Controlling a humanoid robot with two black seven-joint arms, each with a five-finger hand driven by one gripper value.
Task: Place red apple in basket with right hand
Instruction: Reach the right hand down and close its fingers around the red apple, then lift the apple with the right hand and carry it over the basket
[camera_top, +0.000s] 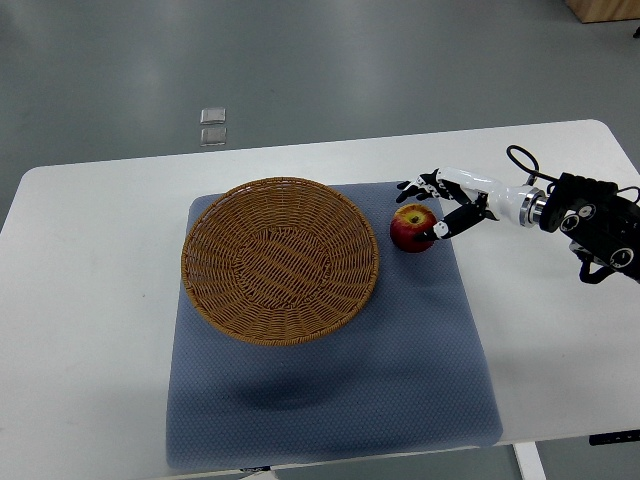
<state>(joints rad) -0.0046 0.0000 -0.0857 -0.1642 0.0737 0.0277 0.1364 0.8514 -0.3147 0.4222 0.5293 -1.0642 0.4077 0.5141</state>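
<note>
One arm is all we see, entering from the right edge at mid-height. Our right hand has its fingers spread around the apple, a thumb tip at its right side and the other fingertips above it; whether they actually press on it we cannot quite tell. That apple sits on the blue mat, right of centre, just beside the empty basket.

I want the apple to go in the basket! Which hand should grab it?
The right hand. It is already at the red apple, fingers spread around it, just right of the basket. No left hand shows in the picture.
</note>
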